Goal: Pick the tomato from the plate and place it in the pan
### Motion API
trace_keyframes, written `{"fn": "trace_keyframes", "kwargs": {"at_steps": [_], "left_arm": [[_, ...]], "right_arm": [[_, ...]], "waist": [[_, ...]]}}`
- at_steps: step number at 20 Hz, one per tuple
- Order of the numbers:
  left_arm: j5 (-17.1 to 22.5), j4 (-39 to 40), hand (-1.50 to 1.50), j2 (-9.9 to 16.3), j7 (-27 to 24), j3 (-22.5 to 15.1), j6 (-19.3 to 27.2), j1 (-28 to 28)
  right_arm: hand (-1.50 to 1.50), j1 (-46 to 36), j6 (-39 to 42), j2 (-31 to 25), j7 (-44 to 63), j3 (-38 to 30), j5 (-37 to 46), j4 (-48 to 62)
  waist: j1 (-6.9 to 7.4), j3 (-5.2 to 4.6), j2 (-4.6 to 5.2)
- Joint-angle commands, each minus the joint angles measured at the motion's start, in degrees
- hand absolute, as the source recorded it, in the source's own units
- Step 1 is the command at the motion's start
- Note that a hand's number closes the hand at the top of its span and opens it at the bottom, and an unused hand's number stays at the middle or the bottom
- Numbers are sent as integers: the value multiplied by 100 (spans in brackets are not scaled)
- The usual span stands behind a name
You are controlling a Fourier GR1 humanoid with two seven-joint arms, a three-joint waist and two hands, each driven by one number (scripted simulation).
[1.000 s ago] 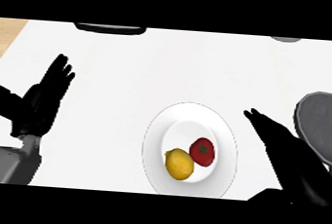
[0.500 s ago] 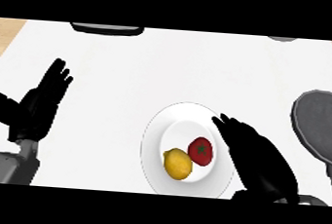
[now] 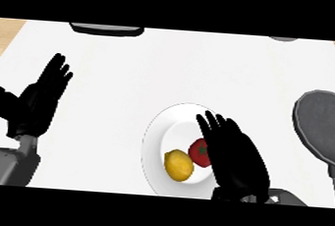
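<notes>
White counter (image 3: 202,68) fills nearly all of your view, with a strip of pale wood showing at the upper left and upper right corners. Along the far edge you can see a dark, flat object (image 3: 106,29) cut off by the top of the view; you cannot tell what it is.

At the left, your left hand (image 3: 37,101) rests above the counter with its fingers straight and pointing away from you, thumb spread out to the side. It holds nothing and is well apart from the plate. Its grey forearm (image 3: 6,165) comes in from the lower left corner.

Near the middle sits a white plate (image 3: 158,134). On it lies a yellow lemon (image 3: 178,165), toward the near side, and just to its right, touching or nearly touching it, the red tomato (image 3: 199,151). So the tomato is on the plate, not in the pan.

Your right hand (image 3: 233,156) hangs over the right part of the plate, fingers straight and spread, pointing away from you. It covers the tomato's right side and the plate's right rim. You cannot tell whether the palm touches the tomato; no finger is curled round it.

At the right edge you see the dark grey pan (image 3: 329,129), its handle (image 3: 334,183) running toward you. It is apart from the plate.
</notes>
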Motion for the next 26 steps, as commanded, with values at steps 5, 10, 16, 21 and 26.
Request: {"fn": "trace_keyframes", "kwargs": {"at_steps": [5, 10, 16, 21, 26], "left_arm": [[-49, -7, 0, -26, -203, 127, -203, 169], [-77, -64, 0, -173, -63, 114, -76, 172], [-261, -187, 0, -300, -123, 60, -148, 318], [-425, -268, 0, -280, 185, 111, -99, 131], [-510, 191, 0, -530, -72, 281, -285, -27]], "right_arm": [[-150, -190, 495, 730, 843, 8, 334, 805], [-150, -266, 544, 840, 765, -172, 580, 1247], [-150, -222, 223, 1161, -73, -469, 1055, 2113], [-150, -39, 660, 1250, -155, -629, 1162, 2243], [-150, 130, 496, 1257, -848, -871, 1613, 2424]], "waist": [[-2, 4, 4], [-13, 4, 9], [9, 8, 16], [-9, 9, 10], [-24, 8, 14]]}}
